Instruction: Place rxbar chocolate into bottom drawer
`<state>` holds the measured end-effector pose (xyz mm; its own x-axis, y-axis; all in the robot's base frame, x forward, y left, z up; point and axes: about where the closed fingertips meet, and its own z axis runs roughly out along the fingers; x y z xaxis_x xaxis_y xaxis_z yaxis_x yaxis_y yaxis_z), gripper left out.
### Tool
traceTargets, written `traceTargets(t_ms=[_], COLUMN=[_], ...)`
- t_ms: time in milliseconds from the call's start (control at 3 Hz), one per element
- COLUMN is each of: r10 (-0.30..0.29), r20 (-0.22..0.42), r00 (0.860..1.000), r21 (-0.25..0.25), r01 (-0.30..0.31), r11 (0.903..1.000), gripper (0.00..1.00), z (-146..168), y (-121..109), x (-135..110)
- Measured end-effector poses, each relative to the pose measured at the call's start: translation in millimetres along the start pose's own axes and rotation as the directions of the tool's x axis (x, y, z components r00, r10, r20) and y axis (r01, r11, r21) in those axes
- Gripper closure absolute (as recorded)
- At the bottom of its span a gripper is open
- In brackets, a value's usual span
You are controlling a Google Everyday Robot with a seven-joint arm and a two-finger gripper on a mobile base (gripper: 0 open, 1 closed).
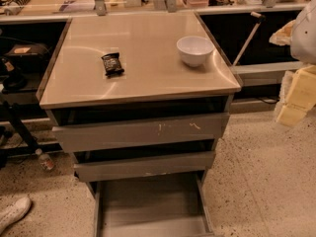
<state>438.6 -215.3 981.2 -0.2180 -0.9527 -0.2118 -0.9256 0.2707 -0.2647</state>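
Observation:
The rxbar chocolate (112, 64), a small black wrapper with pale print, lies flat on the left middle of the steel cabinet top (143, 43). The bottom drawer (150, 206) is pulled out toward me, its flat grey floor bare. My gripper (296, 100) hangs at the right edge of the view, beside the cabinet and well to the right of the bar, higher than the cabinet top. It holds nothing that I can see.
A white bowl (195, 50) stands on the right of the cabinet top. The scratched top drawer (143, 131) and the middle drawer (145, 165) stick out slightly. A shoe (14, 212) and a bottle (44, 160) lie on the floor at left.

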Motion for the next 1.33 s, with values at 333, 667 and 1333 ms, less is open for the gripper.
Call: traceTargets(t_ms=[333,667,1333], r10=[0.0,-0.042,-0.152], r20=[0.0,0.058,0.15], r00=[1.0,0.997,0.977], r21=[0.0,-0.008,-0.066], r01=[0.0,0.043,0.163], r11=[1.0,0.999,0.9844], gripper=[0.0,0.0,0.0], z=[0.0,15.4,64.6], y=[0.0,-21.8,-62.7], x=[-0.1,-37.8,-125.4])
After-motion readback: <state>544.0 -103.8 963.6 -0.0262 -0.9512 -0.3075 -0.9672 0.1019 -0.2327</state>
